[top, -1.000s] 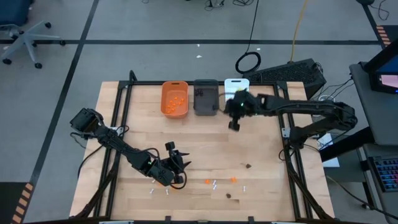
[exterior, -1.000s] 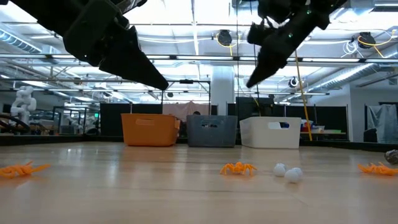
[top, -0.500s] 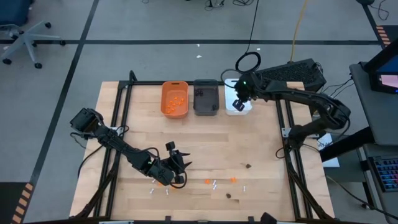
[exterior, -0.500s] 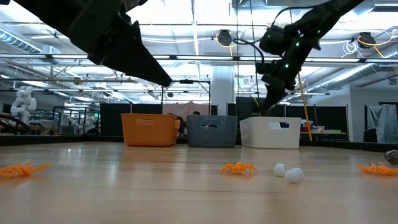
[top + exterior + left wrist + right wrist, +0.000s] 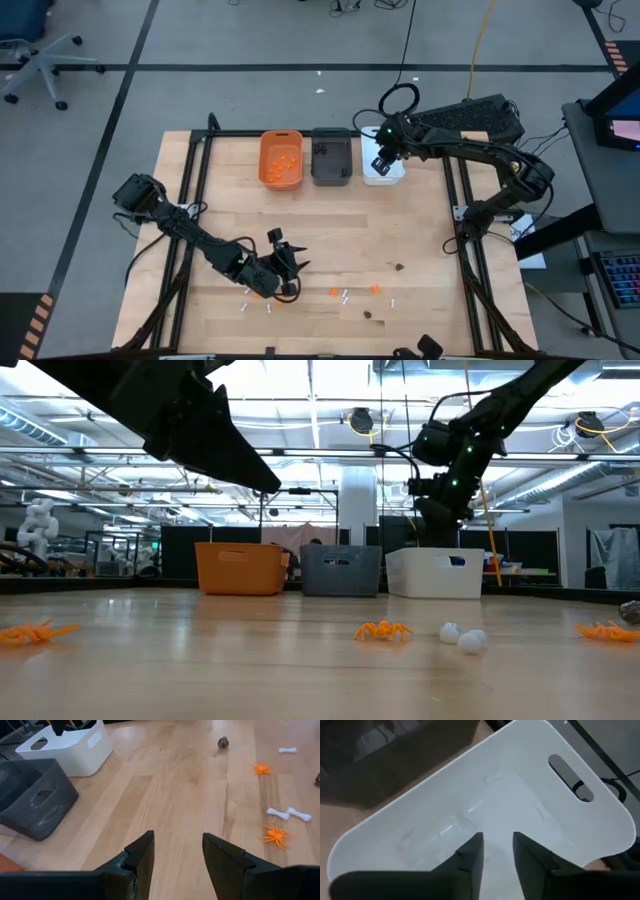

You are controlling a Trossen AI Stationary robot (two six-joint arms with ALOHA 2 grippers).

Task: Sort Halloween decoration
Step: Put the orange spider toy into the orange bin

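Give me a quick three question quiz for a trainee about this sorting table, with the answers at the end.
1. True or false: the right gripper hangs over the white bin.
2. Multiple choice: on which part of the table do the loose decoration pieces lie? A) the far edge by the bins B) the near half C) inside the dark grey bin
3. Fill in: the left gripper hovers over the near table with its jaws ____.

Key
1. True; its wrist view looks straight down into that bin.
2. B; orange spiders, white bones and dark lumps are scattered there.
3. Open, with nothing between them.
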